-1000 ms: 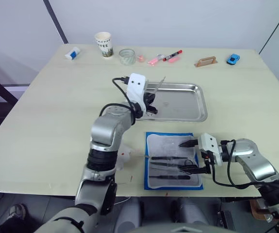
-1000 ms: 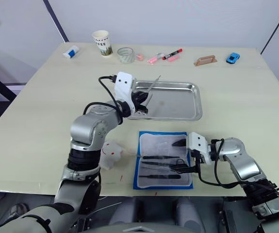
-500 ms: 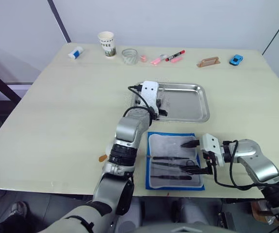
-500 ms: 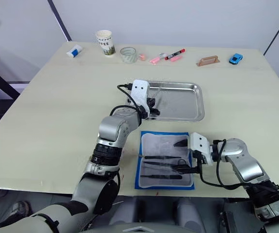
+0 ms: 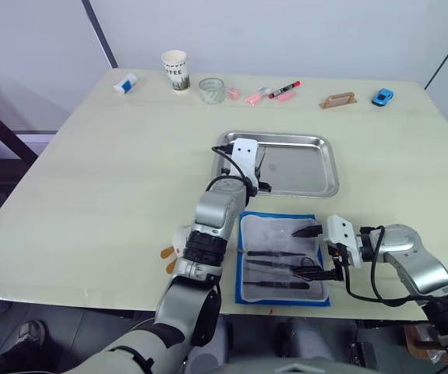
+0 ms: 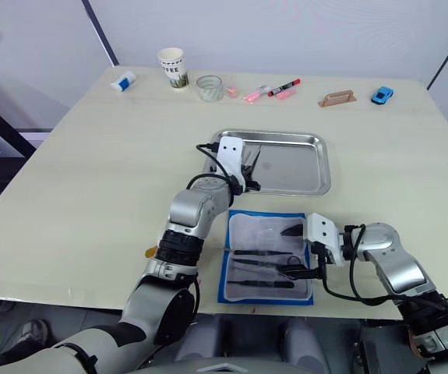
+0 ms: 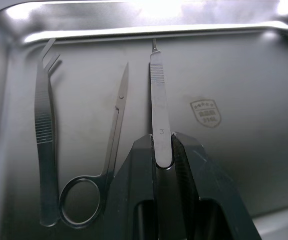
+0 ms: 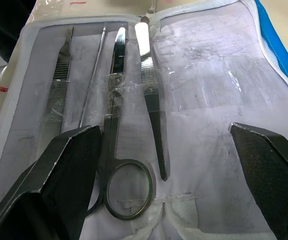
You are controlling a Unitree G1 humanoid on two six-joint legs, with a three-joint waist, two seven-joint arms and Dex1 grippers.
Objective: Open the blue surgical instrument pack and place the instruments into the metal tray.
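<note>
A "3" is stamped on the scalpel handle (image 7: pixel 160 107).

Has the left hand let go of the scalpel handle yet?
No, the left hand is shut on the scalpel handle over the metal tray.

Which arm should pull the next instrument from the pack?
Left. The right gripper hangs open over the blue surgical instrument pack, its fingers straddling the scissors. The left gripper is over the metal tray, shut on a scalpel handle.
</note>
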